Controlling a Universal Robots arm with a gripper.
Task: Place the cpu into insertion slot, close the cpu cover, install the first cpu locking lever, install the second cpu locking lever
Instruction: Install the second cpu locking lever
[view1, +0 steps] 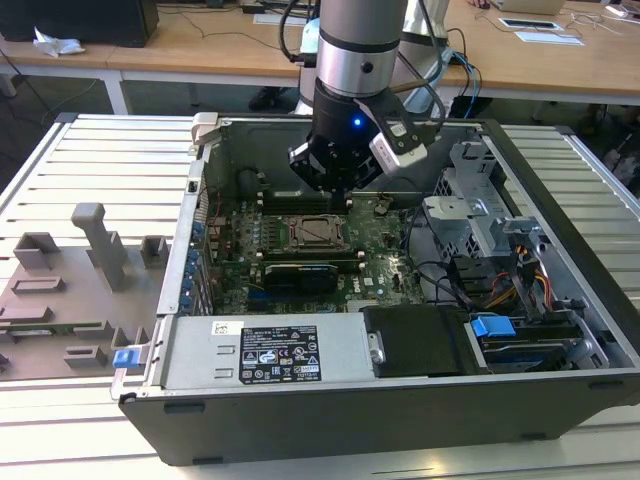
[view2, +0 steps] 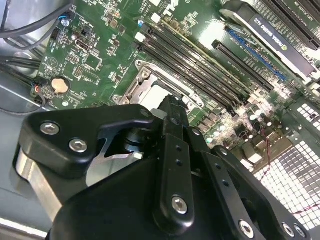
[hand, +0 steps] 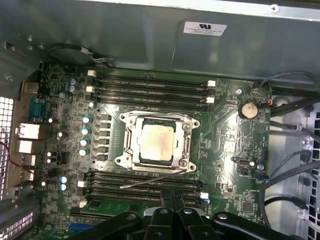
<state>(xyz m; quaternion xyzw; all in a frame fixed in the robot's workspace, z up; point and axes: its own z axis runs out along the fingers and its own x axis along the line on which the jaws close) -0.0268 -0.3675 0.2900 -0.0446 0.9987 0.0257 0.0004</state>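
Observation:
The cpu (hand: 156, 141), a square chip with a dull metal top, lies inside the insertion slot (hand: 186, 145) on the green motherboard (hand: 225, 125). The cpu cover (hand: 131, 142), a thin silver frame, lies flat around it. A thin wire locking lever (hand: 150, 181) stands out at an angle along one side of the socket. My gripper (hand: 172, 200) hovers over the memory slots beside that lever, fingers together with nothing between them. In the exterior view the gripper (view1: 336, 192) hangs just behind the socket (view1: 310, 232). The second wrist view has the black fingers (view2: 172, 120) above the socket (view2: 150, 92).
The motherboard sits in an open black computer case (view1: 300, 400) on a slatted metal table. Memory slots (hand: 150, 85) flank the socket on two sides. A long black card (view1: 295, 275), cables (view1: 450, 275) and a drive cage (view1: 480, 200) crowd the case. Grey fixtures (view1: 90, 260) stand on the exterior view's left.

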